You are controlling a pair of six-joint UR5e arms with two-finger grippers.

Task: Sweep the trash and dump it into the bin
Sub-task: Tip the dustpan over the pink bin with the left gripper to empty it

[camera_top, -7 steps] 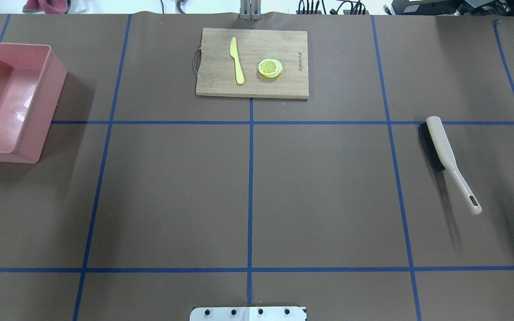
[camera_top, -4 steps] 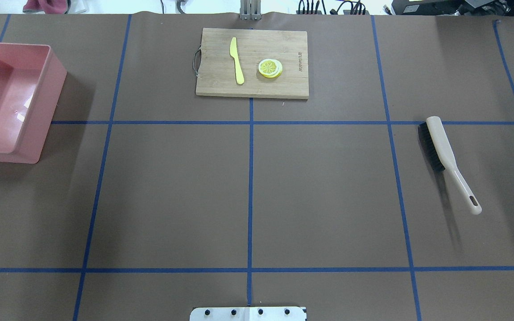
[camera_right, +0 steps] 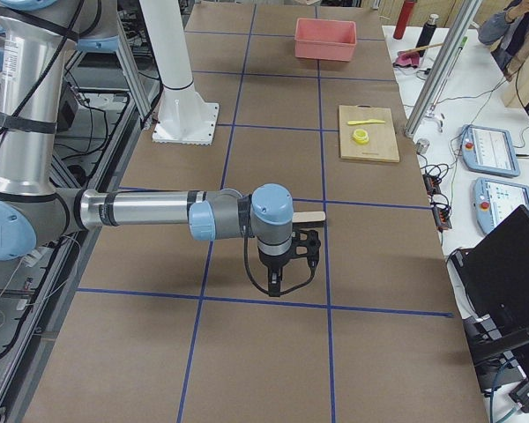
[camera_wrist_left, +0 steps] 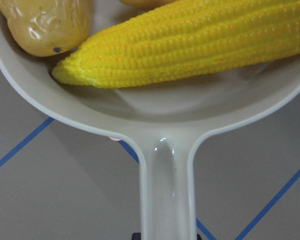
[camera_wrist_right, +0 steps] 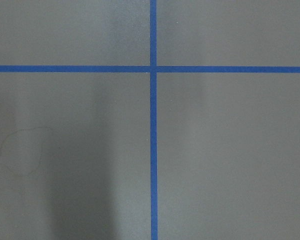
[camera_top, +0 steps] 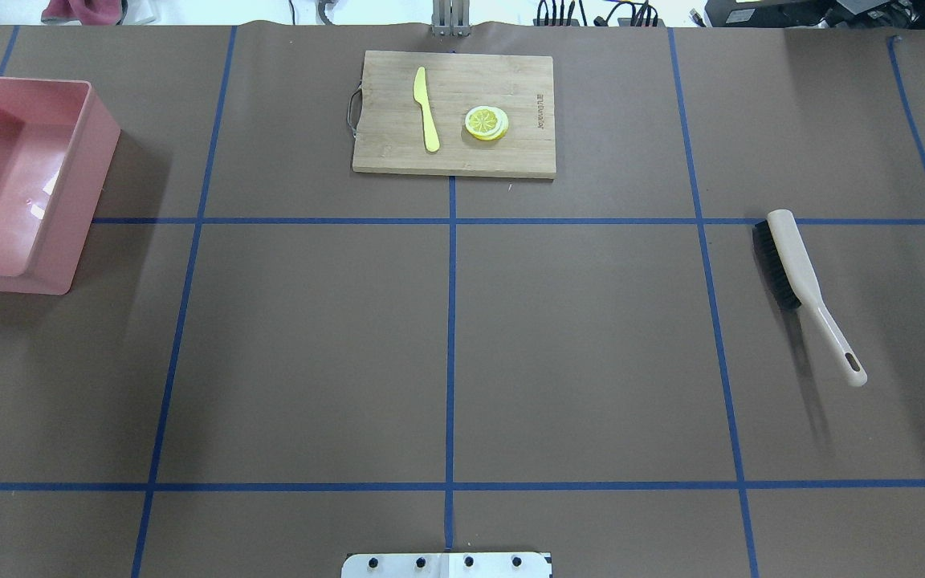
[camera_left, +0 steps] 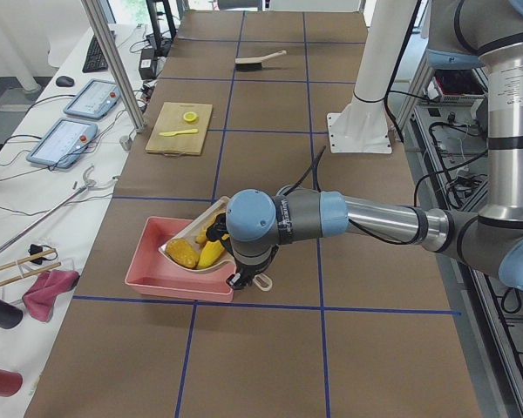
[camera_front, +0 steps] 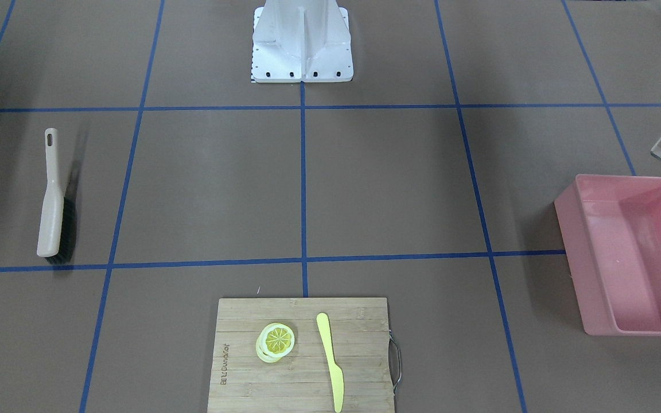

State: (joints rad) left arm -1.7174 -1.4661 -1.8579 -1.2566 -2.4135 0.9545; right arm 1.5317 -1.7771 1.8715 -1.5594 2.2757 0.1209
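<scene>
Corn (camera_wrist_left: 190,45) and potato (camera_wrist_left: 45,25) lay in the dustpan (camera_wrist_left: 167,165), gripped by the left end effector (camera_left: 241,280) near the bin (camera_top: 81,193) at nine o'clock. The right end effector (camera_right: 276,286) was wide open.

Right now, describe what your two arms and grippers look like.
The left arm and right arm are silver tubes with grey joints and pale blue round caps. The left gripper and right gripper are black, with a thin black cable looping by each wrist.
</scene>
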